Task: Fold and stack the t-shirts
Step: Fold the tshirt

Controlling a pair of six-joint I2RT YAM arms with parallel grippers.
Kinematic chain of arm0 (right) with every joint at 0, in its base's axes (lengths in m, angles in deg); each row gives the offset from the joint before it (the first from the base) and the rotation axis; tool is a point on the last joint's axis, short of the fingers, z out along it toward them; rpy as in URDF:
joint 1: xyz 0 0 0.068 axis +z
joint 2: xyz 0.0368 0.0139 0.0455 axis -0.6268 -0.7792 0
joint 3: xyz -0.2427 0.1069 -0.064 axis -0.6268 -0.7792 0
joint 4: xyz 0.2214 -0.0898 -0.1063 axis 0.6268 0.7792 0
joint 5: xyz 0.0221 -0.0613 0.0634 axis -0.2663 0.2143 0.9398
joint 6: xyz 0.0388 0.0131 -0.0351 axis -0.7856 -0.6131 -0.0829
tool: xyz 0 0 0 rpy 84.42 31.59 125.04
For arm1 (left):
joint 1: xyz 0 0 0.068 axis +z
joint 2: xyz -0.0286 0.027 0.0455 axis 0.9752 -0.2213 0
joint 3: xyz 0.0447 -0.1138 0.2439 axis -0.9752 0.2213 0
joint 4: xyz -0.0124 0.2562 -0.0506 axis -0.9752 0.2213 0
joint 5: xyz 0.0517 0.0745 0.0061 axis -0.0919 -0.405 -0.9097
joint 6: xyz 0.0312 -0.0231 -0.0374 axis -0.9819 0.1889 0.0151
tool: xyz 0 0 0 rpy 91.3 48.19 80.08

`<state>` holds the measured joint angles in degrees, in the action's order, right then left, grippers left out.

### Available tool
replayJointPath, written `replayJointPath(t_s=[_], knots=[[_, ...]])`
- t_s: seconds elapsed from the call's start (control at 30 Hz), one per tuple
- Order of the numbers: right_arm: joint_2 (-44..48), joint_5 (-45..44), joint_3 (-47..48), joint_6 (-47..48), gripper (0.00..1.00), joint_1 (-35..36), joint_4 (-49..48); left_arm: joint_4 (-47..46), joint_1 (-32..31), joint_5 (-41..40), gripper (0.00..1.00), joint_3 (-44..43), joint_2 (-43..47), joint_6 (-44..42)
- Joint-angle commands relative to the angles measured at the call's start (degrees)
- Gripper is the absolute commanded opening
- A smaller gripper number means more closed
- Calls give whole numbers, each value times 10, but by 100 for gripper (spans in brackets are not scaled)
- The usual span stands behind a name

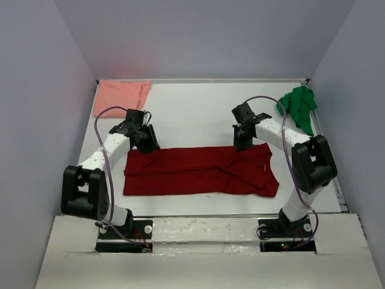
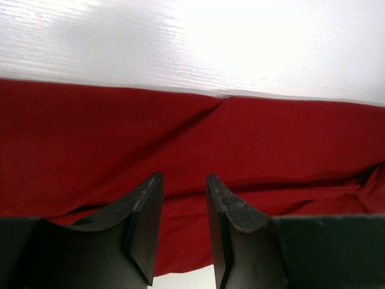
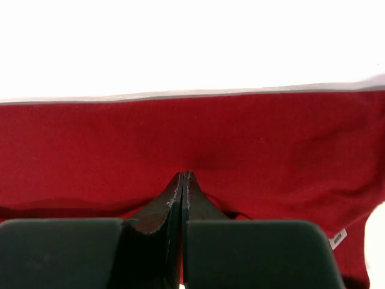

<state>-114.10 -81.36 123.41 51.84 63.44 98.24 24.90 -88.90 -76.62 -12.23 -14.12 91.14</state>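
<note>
Three soft cloth t-shirts lie on the white table (image 1: 198, 111). Taking the table from above as a clock face, the dark red t-shirt (image 1: 201, 171) is spread as a long flat band from the middle toward 6 o'clock, with some wrinkles on its right part. The pale salmon pink t-shirt (image 1: 122, 93) sits in the corner at 11 o'clock, and the bright green t-shirt (image 1: 298, 105) is bunched near the edge at 2 o'clock, both well apart from the red one. The left gripper (image 1: 147, 139) is at the 10 o'clock corner of the red shirt; its fingers (image 2: 147, 205) stand about half apart, with nothing caught between them. The right gripper (image 1: 242, 143) is at the 1 o'clock edge of the same shirt. Its fingers (image 3: 174, 198) are pressed fully together, and the tips hover just above the red cloth.
</note>
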Motion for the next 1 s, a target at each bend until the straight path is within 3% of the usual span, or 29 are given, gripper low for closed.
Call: replayJointPath(t_s=[0.0,0.43,0.7,0.97], knots=[[-10,13,23,4,0,-5,-33,4,-4,22,44,-23,-26,-19],[-72,22,40,11,0,-5,-45,9,-20,-12,43,-33,-125,-2],[-107,20,43,17,0,-11,-59,43,-21,-102,42,-62,-183,40],[-155,31,64,23,0,-16,-71,35,-21,-96,42,-83,-215,33]])
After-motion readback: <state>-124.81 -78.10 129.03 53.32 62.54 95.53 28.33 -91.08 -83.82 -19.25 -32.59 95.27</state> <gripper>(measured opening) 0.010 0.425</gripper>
